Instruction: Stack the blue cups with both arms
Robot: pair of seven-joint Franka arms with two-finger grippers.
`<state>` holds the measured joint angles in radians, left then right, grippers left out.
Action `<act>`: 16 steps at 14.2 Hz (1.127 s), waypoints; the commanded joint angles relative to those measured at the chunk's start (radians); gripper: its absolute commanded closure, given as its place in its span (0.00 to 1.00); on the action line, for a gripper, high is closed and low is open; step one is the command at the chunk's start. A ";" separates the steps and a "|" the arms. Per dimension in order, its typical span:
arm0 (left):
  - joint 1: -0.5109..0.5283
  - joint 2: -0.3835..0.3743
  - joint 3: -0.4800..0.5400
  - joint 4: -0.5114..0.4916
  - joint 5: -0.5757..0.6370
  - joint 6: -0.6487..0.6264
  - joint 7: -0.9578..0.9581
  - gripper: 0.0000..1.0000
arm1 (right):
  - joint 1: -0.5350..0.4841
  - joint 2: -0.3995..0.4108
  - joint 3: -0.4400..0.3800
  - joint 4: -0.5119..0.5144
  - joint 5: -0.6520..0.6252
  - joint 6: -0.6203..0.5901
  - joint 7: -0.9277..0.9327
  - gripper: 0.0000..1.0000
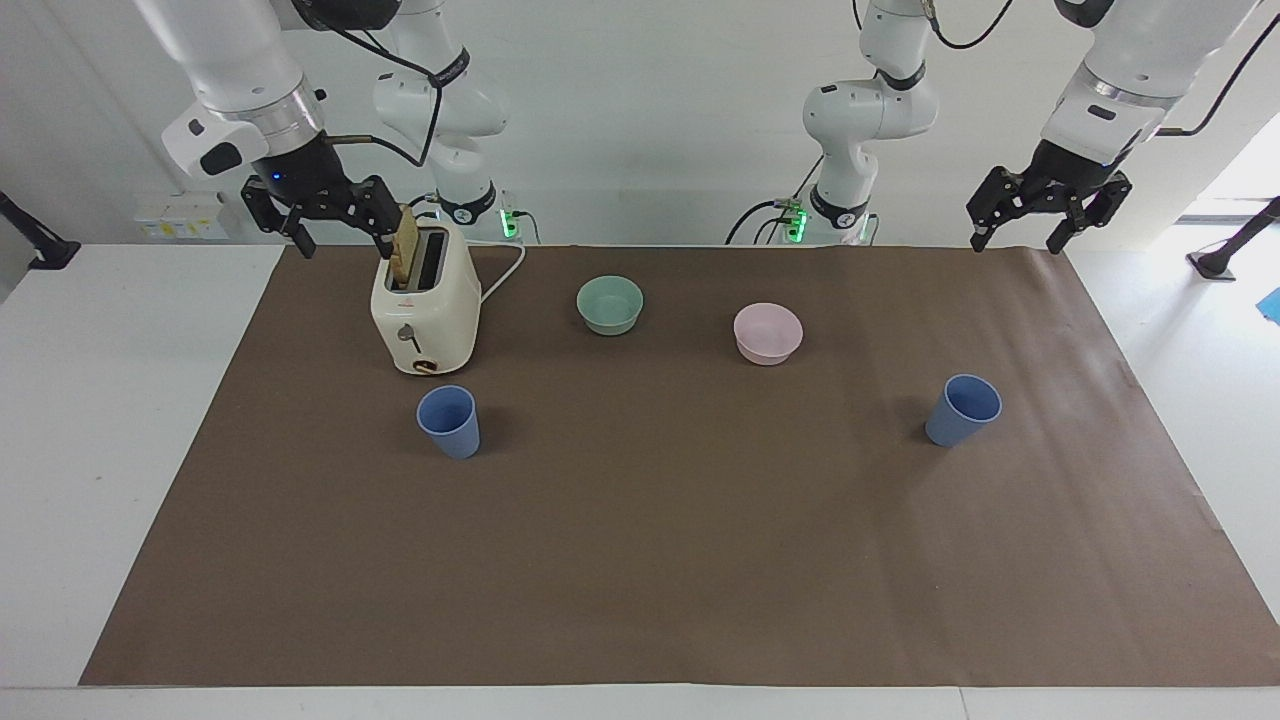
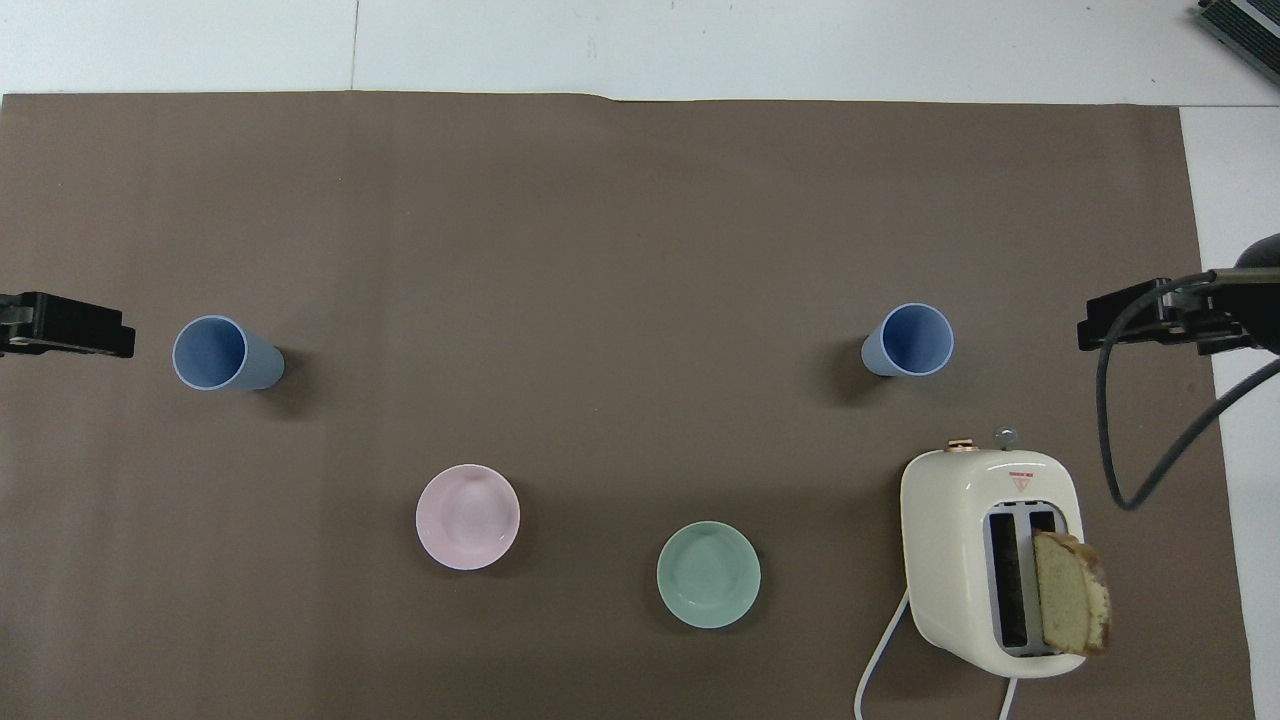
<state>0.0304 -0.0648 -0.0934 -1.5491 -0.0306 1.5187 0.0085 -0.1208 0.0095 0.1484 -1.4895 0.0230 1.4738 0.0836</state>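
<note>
Two blue cups stand upright and apart on the brown mat. One blue cup (image 1: 449,420) (image 2: 908,340) is toward the right arm's end, just farther from the robots than the toaster. The other blue cup (image 1: 964,410) (image 2: 225,353) is toward the left arm's end. My right gripper (image 1: 343,243) hangs open and empty in the air high over the mat's right side, farther from the robots than the toaster. My left gripper (image 1: 1016,243) hangs open and empty over the mat at its own end. Neither touches a cup.
A cream toaster (image 1: 425,310) (image 2: 985,560) holds a bread slice (image 1: 405,250) in one slot. A green bowl (image 1: 610,305) (image 2: 708,575) and a pink bowl (image 1: 767,333) (image 2: 467,517) sit between the cups, nearer to the robots.
</note>
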 commanded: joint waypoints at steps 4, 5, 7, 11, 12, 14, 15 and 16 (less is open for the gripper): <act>0.000 -0.009 0.009 -0.019 0.014 0.038 -0.007 0.00 | -0.013 -0.016 0.005 -0.020 0.022 0.016 0.004 0.00; 0.000 -0.007 0.012 -0.023 0.014 0.055 -0.002 0.00 | -0.013 -0.016 0.005 -0.020 0.022 0.016 0.004 0.00; 0.017 -0.004 0.012 -0.061 0.014 0.133 0.002 0.00 | -0.013 -0.016 0.005 -0.020 0.022 0.016 0.004 0.00; 0.064 0.034 0.012 -0.104 0.014 0.222 0.005 0.00 | -0.013 -0.016 0.005 -0.020 0.022 0.016 0.004 0.00; 0.074 0.039 0.012 -0.127 0.015 0.248 0.004 0.00 | -0.013 -0.016 0.005 -0.020 0.022 0.016 0.004 0.00; 0.106 0.046 0.012 -0.195 0.014 0.322 0.002 0.00 | -0.013 -0.016 0.005 -0.020 0.022 0.016 0.004 0.00; 0.118 0.048 0.012 -0.227 0.014 0.355 -0.002 0.00 | -0.013 -0.016 0.005 -0.020 0.022 0.017 0.004 0.00; 0.129 0.051 0.012 -0.258 0.014 0.386 -0.002 0.00 | -0.013 -0.016 0.005 -0.020 0.022 0.017 0.004 0.00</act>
<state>0.1329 0.0030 -0.0733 -1.7296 -0.0300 1.8364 0.0094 -0.1208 0.0095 0.1484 -1.4895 0.0230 1.4738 0.0836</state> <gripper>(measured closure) 0.000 0.000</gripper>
